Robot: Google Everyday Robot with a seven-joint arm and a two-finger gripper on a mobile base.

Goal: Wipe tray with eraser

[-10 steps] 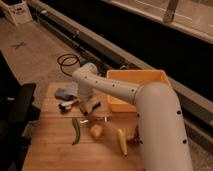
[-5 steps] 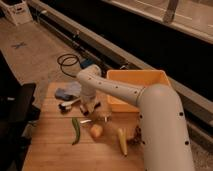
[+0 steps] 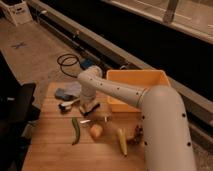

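The yellow-orange tray (image 3: 116,75) stands at the back right of the wooden table, partly behind my white arm. My gripper (image 3: 90,101) points down at the table just left of the tray's front left corner. The eraser (image 3: 90,108), a small dark block with a lighter top, lies on the wood right under the gripper. I cannot tell whether the gripper touches or holds it.
A blue-grey cloth (image 3: 67,92) and silver tongs (image 3: 68,104) lie left of the gripper. A green pepper (image 3: 76,130), a round yellow item (image 3: 96,131), a yellow banana-like piece (image 3: 121,141) and a small brown object (image 3: 135,134) lie nearer the front. Cables (image 3: 67,62) lie on the floor behind.
My arm's elbow has dropped a little and the gripper has come lower over the eraser. The tray and the other objects have not moved.
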